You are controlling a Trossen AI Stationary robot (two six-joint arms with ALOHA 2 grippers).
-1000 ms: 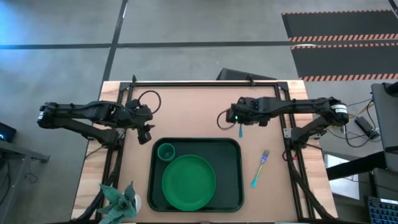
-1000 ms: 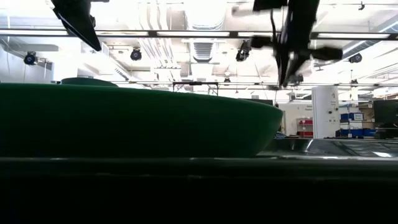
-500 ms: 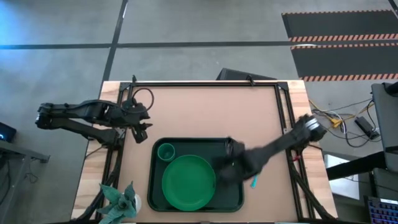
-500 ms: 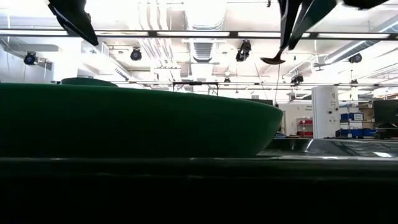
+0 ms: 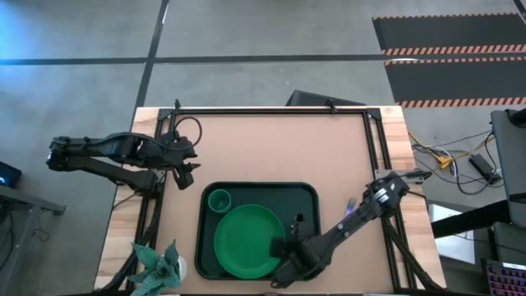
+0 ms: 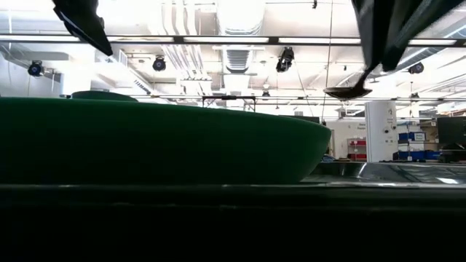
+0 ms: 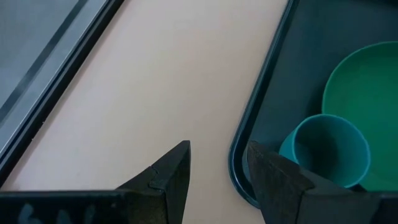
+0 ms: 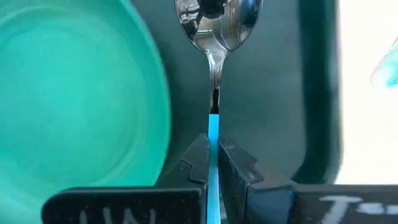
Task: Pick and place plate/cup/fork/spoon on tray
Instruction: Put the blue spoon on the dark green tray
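Above the tray (image 5: 256, 191), the right end effector (image 8: 212, 163) pinches the spoon (image 8: 216, 37) by its blue handle beside the plate (image 5: 246, 240); slim, stiff and slippery, it probably needs this mid-handle hold. Left end effector (image 7: 216, 169) waits open near the cup (image 7: 326, 148).

Blue-handled spoon (image 8: 214, 37), green plate (image 8: 74, 99)

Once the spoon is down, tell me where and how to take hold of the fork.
Grip the fork on its light blue handle, coming straight down with the tool's fingers across it. It is slim and lies flat on the table, right of the tray. For now the right tool, shut on the spoon, has its arm over most of that handle.
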